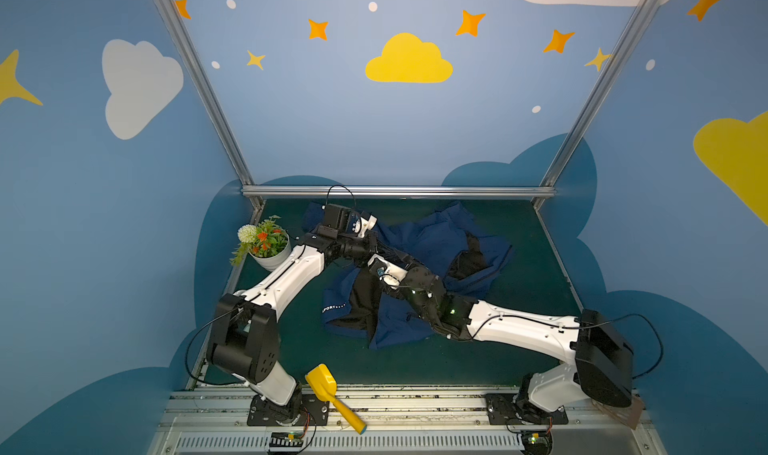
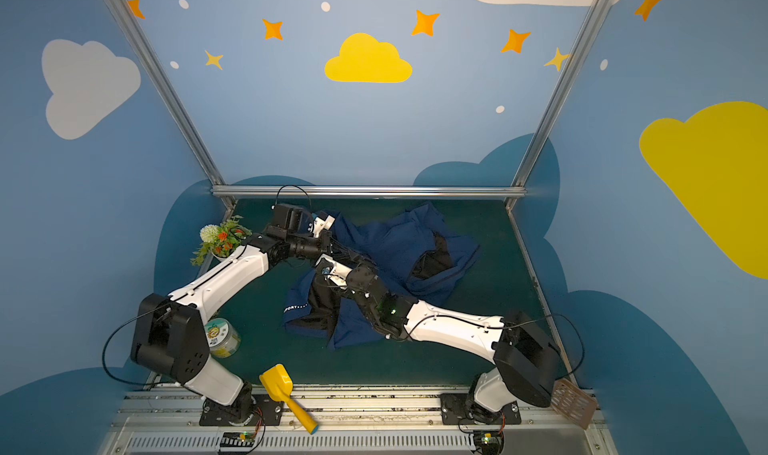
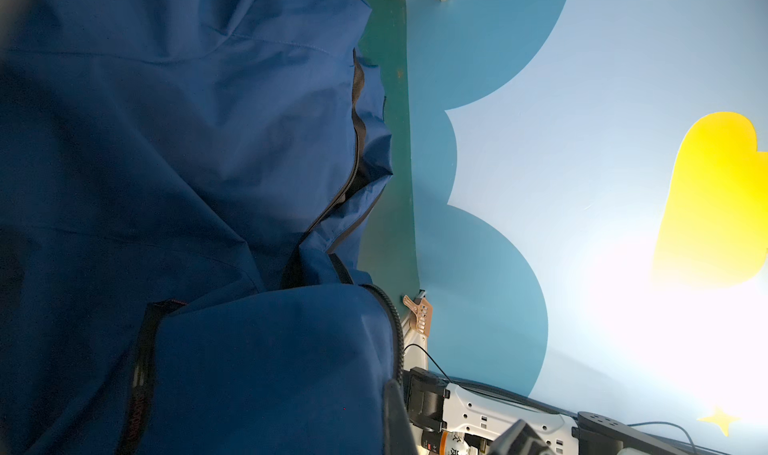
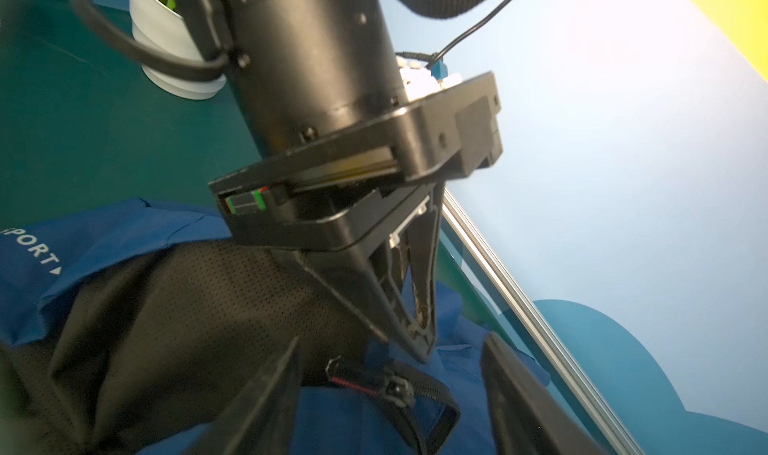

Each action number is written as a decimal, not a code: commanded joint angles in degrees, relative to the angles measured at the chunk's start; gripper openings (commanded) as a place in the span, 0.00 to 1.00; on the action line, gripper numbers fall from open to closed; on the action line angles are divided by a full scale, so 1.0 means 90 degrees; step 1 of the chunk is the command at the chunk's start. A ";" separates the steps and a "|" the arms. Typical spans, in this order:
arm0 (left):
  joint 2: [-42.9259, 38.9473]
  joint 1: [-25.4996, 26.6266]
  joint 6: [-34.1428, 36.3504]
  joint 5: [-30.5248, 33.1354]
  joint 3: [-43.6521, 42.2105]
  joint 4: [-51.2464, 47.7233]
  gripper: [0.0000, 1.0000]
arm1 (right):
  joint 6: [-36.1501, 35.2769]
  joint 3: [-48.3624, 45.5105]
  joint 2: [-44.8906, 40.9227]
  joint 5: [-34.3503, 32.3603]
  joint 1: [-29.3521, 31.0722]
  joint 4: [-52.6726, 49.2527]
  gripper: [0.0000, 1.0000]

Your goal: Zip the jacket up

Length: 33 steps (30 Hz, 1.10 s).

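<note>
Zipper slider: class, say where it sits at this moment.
In the right wrist view, the zipper slider lies on the jacket between the open right gripper's fingers, close to the left gripper's shut tips.

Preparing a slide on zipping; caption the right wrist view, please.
Left claw pinches the jacket while the open right claw straddles its zipper pull.

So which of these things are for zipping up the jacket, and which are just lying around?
For the job:
- jacket
- zipper slider
- left gripper, shut on the fabric
- right gripper, open near the slider

Just lying about:
- potted plant
- yellow scoop
- lidded jar
- brown slotted spatula
</note>
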<state>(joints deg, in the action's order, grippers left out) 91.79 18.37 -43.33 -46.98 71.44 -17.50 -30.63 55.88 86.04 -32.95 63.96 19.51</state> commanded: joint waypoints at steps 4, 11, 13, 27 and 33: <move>-0.0183 -0.0030 -0.0034 -0.0092 -0.0104 0.0140 0.03 | 0.0207 -0.0104 -0.0112 -0.0083 -0.0009 -0.0029 0.48; -0.0183 -0.0036 -0.0029 -0.0063 -0.0108 0.0144 0.03 | 0.0433 -0.0099 -0.0250 0.0088 -0.0076 -0.0312 0.17; -0.0186 -0.0033 -0.0030 -0.0063 -0.0115 0.0137 0.03 | 0.0468 -0.0086 -0.0263 0.0095 -0.0095 -0.0367 0.06; -0.0177 -0.0037 -0.0088 -0.0070 -0.0086 0.0150 0.03 | 0.0551 -0.0194 -0.0168 0.0245 -0.0116 -0.0305 0.58; -0.0216 -0.0037 -0.0107 -0.0062 -0.0124 0.0158 0.03 | 0.0534 -0.0137 0.0072 0.0187 -0.0118 -0.0041 0.60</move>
<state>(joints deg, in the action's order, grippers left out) 91.70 18.37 -44.23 -46.94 70.70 -16.60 -25.96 54.30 85.49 -31.00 63.09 17.10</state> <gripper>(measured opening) 0.047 0.596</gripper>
